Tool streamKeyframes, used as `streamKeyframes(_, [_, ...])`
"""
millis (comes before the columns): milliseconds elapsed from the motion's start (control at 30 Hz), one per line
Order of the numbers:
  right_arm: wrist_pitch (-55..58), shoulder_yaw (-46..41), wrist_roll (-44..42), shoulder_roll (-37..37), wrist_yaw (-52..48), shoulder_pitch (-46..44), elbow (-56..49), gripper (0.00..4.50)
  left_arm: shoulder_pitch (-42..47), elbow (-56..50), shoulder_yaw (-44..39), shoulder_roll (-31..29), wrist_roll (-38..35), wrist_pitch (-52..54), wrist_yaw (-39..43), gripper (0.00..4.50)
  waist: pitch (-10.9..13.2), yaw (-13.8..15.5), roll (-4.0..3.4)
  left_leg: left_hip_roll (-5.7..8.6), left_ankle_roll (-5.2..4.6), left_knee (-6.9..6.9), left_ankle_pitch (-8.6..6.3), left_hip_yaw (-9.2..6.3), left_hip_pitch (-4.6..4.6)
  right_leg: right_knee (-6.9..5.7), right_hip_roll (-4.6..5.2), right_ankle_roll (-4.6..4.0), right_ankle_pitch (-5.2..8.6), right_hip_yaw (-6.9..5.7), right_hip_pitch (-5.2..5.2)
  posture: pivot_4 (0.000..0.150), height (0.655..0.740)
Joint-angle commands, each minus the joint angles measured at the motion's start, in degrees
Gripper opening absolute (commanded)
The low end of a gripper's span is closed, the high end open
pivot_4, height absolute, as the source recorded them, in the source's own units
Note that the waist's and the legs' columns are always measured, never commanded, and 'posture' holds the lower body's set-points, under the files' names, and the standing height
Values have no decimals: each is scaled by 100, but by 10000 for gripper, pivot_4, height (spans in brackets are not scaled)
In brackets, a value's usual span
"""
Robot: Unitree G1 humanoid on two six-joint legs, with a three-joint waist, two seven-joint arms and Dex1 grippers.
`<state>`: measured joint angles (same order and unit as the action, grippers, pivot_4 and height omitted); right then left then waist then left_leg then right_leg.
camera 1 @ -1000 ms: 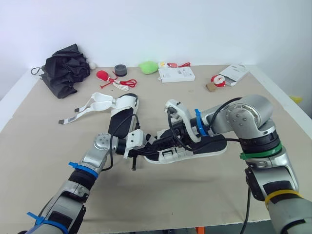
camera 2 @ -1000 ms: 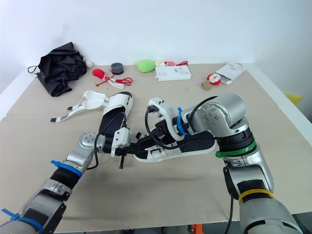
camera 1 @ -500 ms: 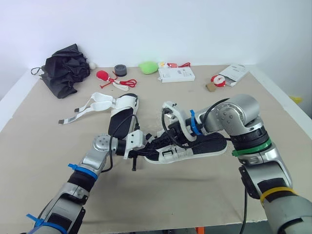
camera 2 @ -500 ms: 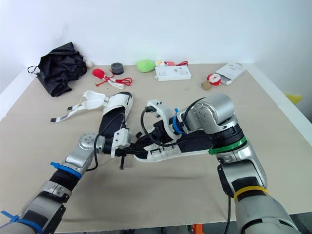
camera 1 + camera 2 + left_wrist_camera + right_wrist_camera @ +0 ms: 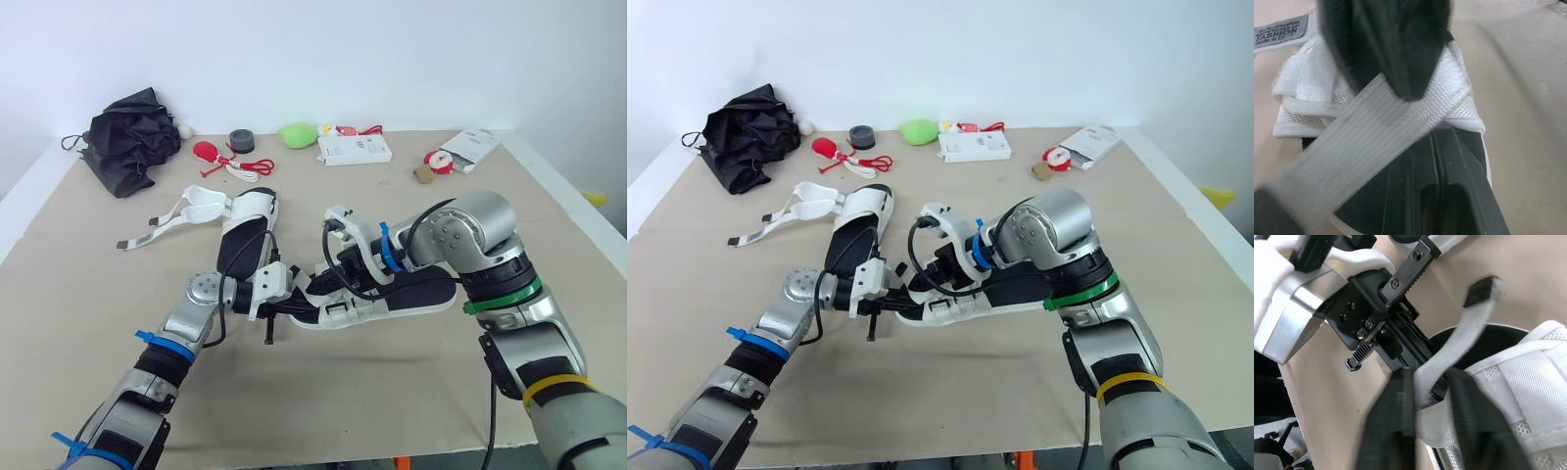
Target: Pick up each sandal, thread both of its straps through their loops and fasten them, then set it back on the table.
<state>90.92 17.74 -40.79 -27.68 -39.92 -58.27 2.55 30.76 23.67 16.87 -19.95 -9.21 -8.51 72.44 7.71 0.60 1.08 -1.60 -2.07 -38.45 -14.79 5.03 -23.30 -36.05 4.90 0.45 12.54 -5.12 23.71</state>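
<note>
Near sandal point(image 5: 421, 292) lies mid-counter point(image 5: 98, 294), long axis running left edge to right edge. Both tools meet at its left-edge end. Right tool point(image 5: 1425, 382), reaching in from the right-edge side, is closing on the white strap point(image 5: 1376, 127). Left tool point(image 5: 1434, 134) has its fingers pressed together just under that strap; whether they nip anything we can't tell. We judge the right arm is better placed to pull, w/ the left bracing. Second sandal point(image 5: 245, 220) sits twd the far-left corner, straps loose.
</note>
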Motion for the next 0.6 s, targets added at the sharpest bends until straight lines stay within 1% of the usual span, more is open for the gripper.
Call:
streamKeyframes(33, [8, -75, -21, 62, -81, -38, -59, 354, -353, 406, 364, -159, 435, 324, 41, 0, 0, -3, 0, 0, 0, 0, 0, 0, 0, 0, 0, 0, 0, 0, 0, 1500, 7400])
streamKeyframes(167, [-25, -212, 6, 92, -61, -34, -6, 354, -333, 422, 360, -161, 432, 326, 47, 0, 0, -4, 0, 0, 0, 0, 0, 0, 0, 0, -1, 1, 1, 0, 0, 1500, 7400])
streamKeyframes(300, [-272, -616, -11, 115, -75, 11, -43, 354, -315, 439, 366, -157, 435, 324, 59, 0, 1, -5, 0, 0, 0, 0, 0, 0, 0, 0, 0, 2, 1, 0, 0, 1500, 7400])
streamKeyframes(400, [-362, -1086, -58, 160, 10, 86, -98, 354, -307, 443, 374, -150, 437, 323, 69, 0, 1, -5, -1, 0, 0, 1, 0, -1, -1, 0, 0, 13, 8, -1, 0, 1500, 7400])
streamKeyframes(500, [-518, -1733, -37, 290, 340, 388, -392, 354, -294, 460, 379, -144, 439, 316, 80, 0, 1, -2, -1, 0, 0, 1, 0, -2, -1, 0, 0, 13, 8, -2, -1, 1500, 7400])
streamKeyframes(600, [-508, -1996, -60, 364, 514, 626, -720, 354, -289, 465, 381, -143, 439, 316, 85, 0, 2, -5, -2, 0, 0, 2, 0, -3, 0, 0, 0, 12, 8, -2, -2, 1500, 7400])
